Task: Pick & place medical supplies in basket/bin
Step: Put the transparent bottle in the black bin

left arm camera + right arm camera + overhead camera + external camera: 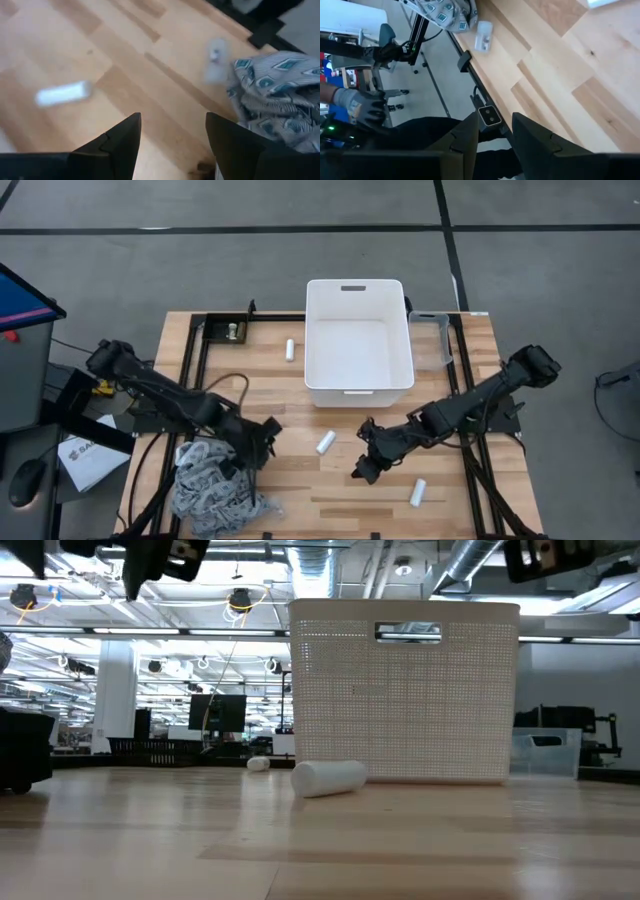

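Both grippers hang over the near half of the table. My left gripper (262,444) (172,135) is open above the wood, right beside the grey patterned cloth bandage (214,486) (280,95), which lies heaped at the near left. A white gauze roll (326,442) (62,93) (328,778) lies between the arms. My right gripper (364,467) (495,132) is nearly closed and holds nothing. A second roll (417,492) lies near it and a third (290,350) left of the white tub (357,385). A small clear vial (216,57) (483,36) lies by the cloth.
The deep white tub (405,690) stands at the far middle, with the small clear bin (431,340) against its right side. A black bracket (228,330) sits at the far left. Beyond the near edge, a person's gloved hand (357,107) shows in the right wrist view.
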Controlling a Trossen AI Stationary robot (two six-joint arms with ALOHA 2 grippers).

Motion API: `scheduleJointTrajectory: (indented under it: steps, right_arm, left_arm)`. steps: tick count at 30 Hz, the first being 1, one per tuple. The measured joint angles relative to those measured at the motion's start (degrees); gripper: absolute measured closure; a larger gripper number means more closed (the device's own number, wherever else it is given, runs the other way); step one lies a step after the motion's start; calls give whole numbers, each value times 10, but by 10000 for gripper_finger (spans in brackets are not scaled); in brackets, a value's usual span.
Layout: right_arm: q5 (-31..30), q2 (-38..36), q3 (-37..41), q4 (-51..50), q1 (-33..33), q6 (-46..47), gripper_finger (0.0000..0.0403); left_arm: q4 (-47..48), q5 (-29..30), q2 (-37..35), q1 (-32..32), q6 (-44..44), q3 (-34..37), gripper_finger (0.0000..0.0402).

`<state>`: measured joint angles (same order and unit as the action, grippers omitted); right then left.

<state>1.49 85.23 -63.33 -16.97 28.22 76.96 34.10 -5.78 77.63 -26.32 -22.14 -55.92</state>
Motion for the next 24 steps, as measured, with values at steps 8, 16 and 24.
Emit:
scheduleJointTrajectory:
  steps: [8, 16, 24]
  right_arm:
    - [-60, 0, 0, 22, 40, 46, 287]
    - [-125, 0, 0, 25, 83, 101, 287]
    - [-166, 0, 0, 24, 96, 116, 287]
  left_arm:
    - [-48, -27, 81, -19, -45, 0, 188]
    - [-113, -41, 125, -46, 15, 0, 188]
    - [-130, -63, 156, -60, 63, 1, 175]
